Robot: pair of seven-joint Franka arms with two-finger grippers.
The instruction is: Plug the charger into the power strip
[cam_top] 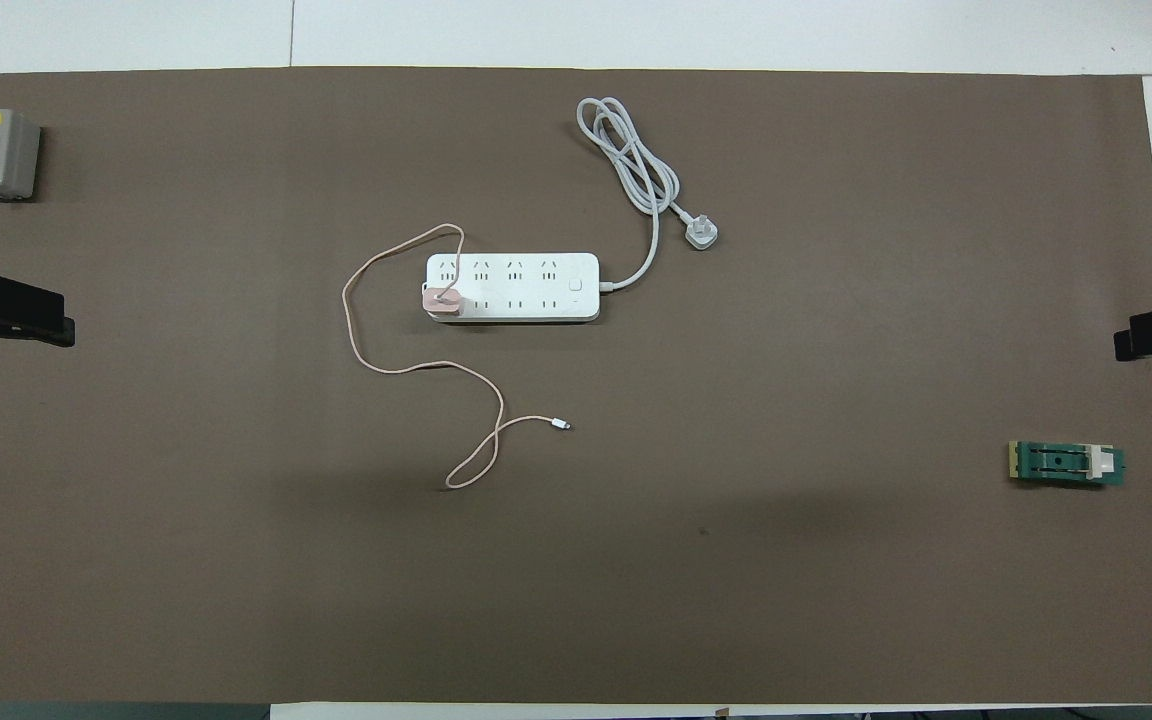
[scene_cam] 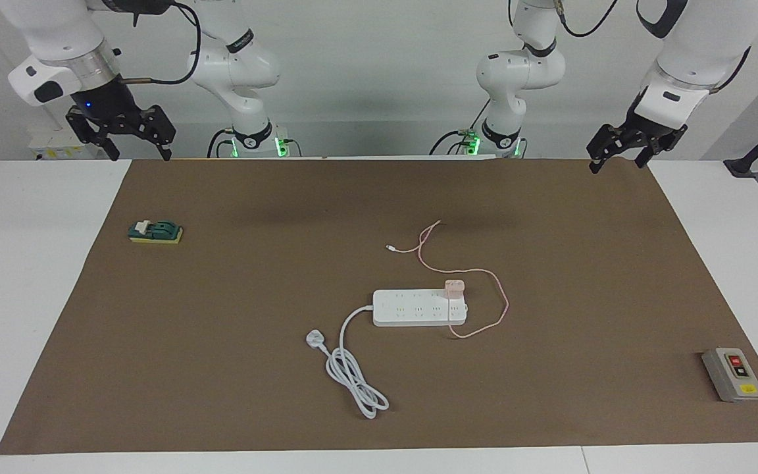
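Charger (scene_cam: 454,287) in power strip (scene_cam: 418,308) socket

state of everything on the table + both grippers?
charger: seated on the power strip's end socket
power strip: flat, own plug loose on the mat
switch box: lying flat
green part: untouched
left gripper: open, waiting
right gripper: open, waiting
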